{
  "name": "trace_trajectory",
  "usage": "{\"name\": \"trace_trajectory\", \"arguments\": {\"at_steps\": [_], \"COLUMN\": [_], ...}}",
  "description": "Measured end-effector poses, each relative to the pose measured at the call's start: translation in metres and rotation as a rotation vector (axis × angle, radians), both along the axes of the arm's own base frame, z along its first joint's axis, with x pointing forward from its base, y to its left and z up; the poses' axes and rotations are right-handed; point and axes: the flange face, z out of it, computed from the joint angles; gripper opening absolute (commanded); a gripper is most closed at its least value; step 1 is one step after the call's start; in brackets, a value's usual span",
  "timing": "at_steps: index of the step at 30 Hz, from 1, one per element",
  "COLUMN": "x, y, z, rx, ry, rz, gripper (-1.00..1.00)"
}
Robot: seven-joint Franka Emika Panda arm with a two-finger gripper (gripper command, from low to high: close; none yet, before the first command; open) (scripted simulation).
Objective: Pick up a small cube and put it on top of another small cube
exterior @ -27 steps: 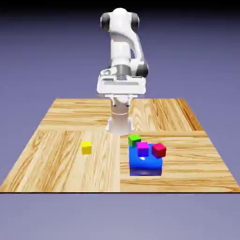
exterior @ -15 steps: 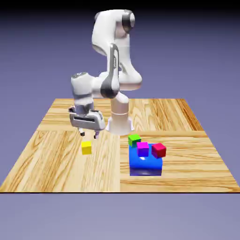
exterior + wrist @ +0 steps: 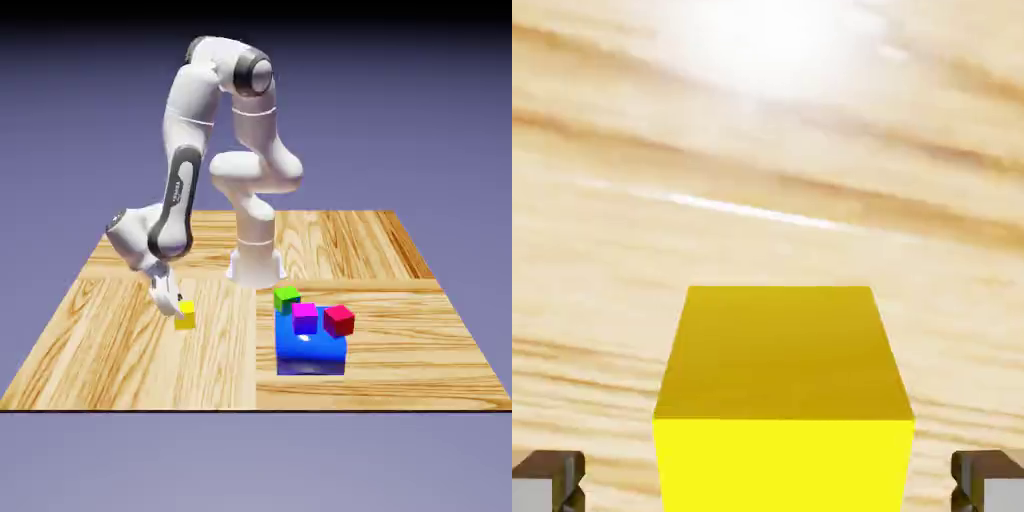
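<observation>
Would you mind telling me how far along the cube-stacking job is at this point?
Done: the approach. The tool is down at the yellow cube, which sits between its open fingertips in the hand view. In hand: closing for the grasp; the cube rests on the table, not gripped. Left: lifting it and placing it on another small cube, such as the magenta cube on the blue block.

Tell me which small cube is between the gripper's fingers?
The yellow cube, alone on the bare table; the other small cubes sit by the blue block.
</observation>
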Motion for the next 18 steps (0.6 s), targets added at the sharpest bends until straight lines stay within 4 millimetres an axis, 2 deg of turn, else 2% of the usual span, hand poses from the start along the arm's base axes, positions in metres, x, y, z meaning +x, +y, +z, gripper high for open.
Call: {"name": "trace_trajectory", "arguments": {"at_steps": [1, 3, 10, 12, 14, 18], "x": [0.0, 0.0, 0.004, 0.004, 0.04, 0.101], "y": [0.0, 0.0, -0.022, -0.022, 0.004, 0.068], "z": [-0.001, -0.001, 0.063, 0.063, 0.072, 0.091], "rx": [0.0, 0.0, 0.001, 0.001, 0.01, 0.027], "ry": [0.0, 0.0, -0.002, -0.002, -0.03, -0.074], "rz": [0.0, -0.001, -0.001, -0.001, 0.229, 0.689], "gripper": [-1.0, -1.0, -1.0, -1.0, -1.0, -1.0]}}
